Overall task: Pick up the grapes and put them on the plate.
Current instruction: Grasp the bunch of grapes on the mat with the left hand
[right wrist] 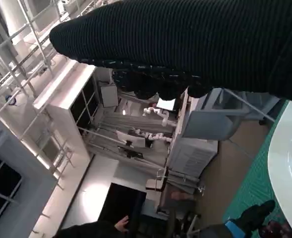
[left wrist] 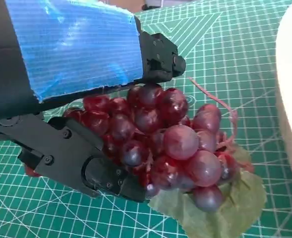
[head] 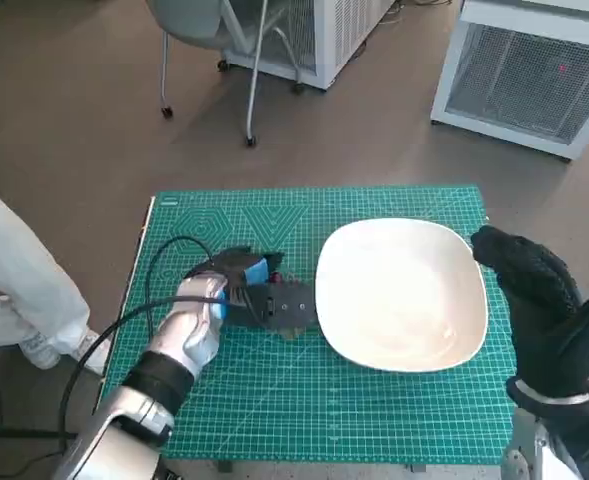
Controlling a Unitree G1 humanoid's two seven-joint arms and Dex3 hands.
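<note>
head view: left hand (head: 246, 293) clamped on grapes (left wrist: 173, 144); right hand (head: 541, 305) hovers beside plate (head: 402, 295), fingers apart

On the counter (head: 374, 420) the plate (head: 402, 294) is set right of centre. The grapes (head: 274, 288) are found just beside its left edge, enclosed by the left hand (head: 242, 292). The right hand (head: 544, 310) is placed at the plate's right edge.

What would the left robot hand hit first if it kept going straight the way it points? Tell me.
Probably the rim of the white rounded-square plate. The left robot hand, around the bunch of dark red grapes, points across the green cutting mat toward it; height is unclear.
</note>
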